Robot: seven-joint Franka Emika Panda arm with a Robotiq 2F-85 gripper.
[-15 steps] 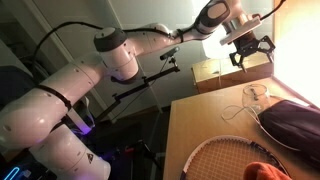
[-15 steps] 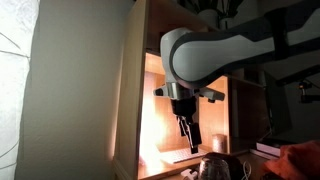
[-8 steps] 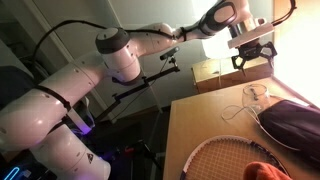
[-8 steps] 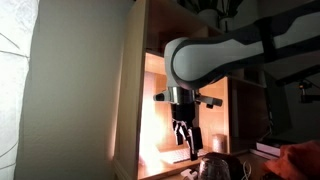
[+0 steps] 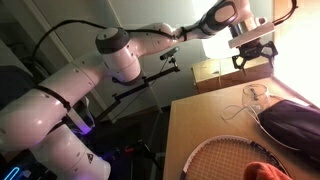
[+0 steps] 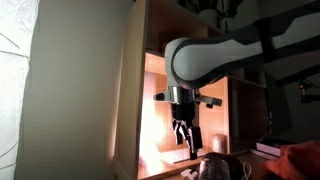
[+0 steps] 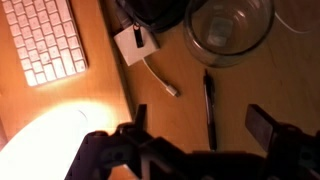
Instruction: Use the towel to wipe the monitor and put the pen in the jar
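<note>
Over the last second the gripper [image 5: 252, 58] had edged slightly down toward the desk and then held, its jaws spread wide with nothing in them. In the wrist view, the pen [image 7: 209, 106] lay on the desk [image 5: 200, 120] between the fingers, just beside the jar [image 7: 228, 24]. What looked like the towel [image 5: 263, 172] sat at the desk's near edge by the racket [image 5: 222, 155], with the dark pouch [image 5: 290, 124] beyond. A keyboard [image 7: 44, 40] lay well apart.
</note>
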